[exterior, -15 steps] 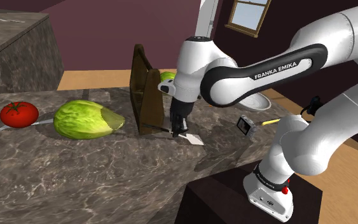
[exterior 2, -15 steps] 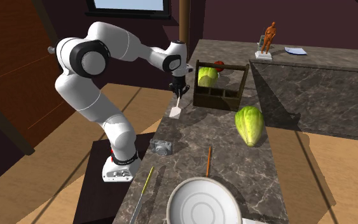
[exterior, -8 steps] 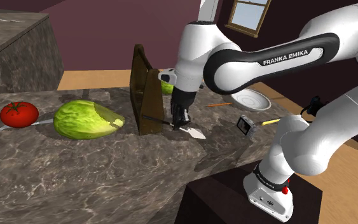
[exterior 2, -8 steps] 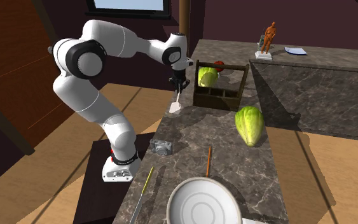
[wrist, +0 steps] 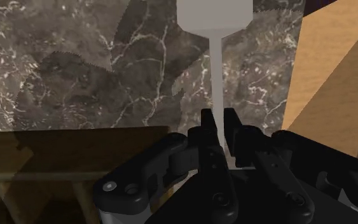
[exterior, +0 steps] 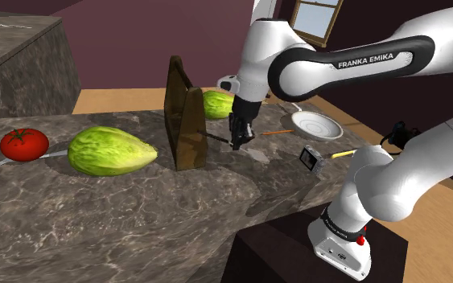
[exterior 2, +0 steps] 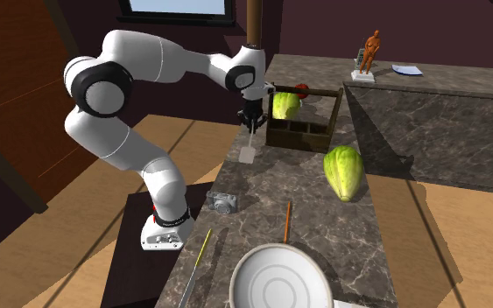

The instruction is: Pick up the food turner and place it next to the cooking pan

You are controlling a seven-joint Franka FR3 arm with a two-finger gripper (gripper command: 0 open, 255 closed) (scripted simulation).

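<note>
Two black fingers (wrist: pixel 206 125) of the gripper (wrist: pixel 218 119) were clamped on the thin shaft of the pale food turner (wrist: pixel 214 14), its blade held out nearly level over the dark marble counter (wrist: pixel 75 63). Half a second before, the blade had slanted at the counter's edge; the gripper had since shifted inward, just beside the wooden caddy (exterior 2: pixel 303 132). The white cooking pan (exterior 2: pixel 279 248) lay well apart from the turner, farther along the counter.

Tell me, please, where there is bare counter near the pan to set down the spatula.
Bare counter lies between the camera and the pan handle, and between handle and lettuce. It is well away from the wooden caddy.
</note>
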